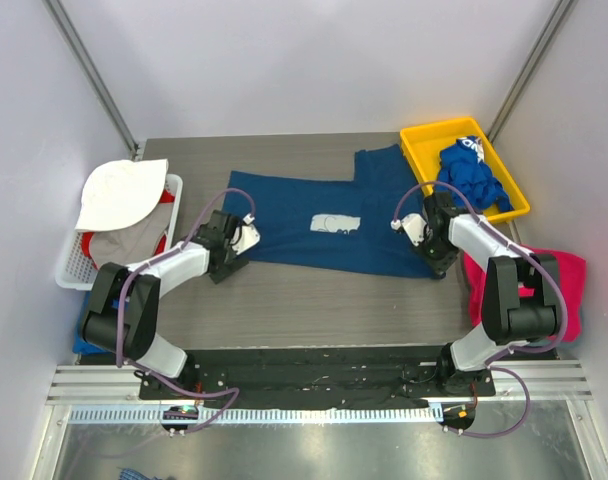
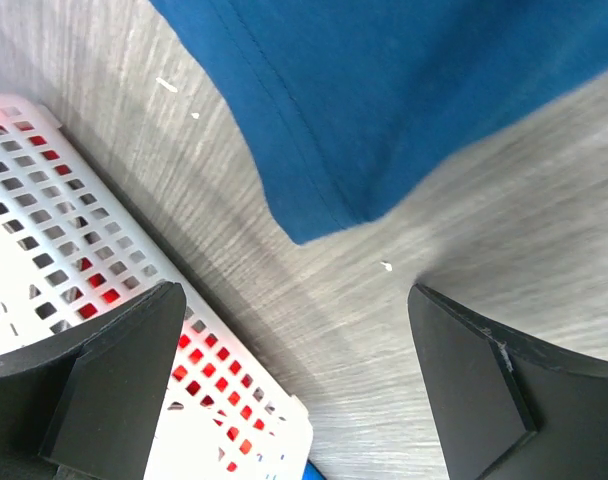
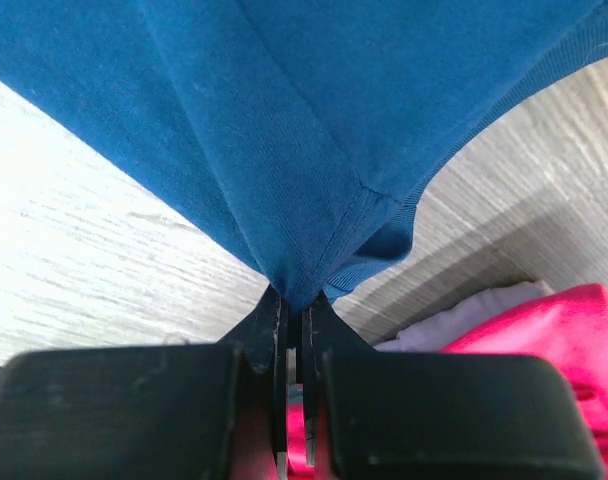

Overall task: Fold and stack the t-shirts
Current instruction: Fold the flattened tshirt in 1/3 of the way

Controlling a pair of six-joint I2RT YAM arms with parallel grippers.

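my right pincer point(image 3: 294, 300) grips the dark blue t-shirt point(image 1: 304, 215) at its right edge; my left pincer point(image 2: 294, 300) stands wide open beside its left hem.

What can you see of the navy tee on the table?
The navy tee, a soft-looking knit, lies spread mostly flat on the table, with a white print mid-chest and one sleeve pointing away. The right fingers pinch its hemmed right edge, tenting it. The open left fingers hover by its left corner without touching.
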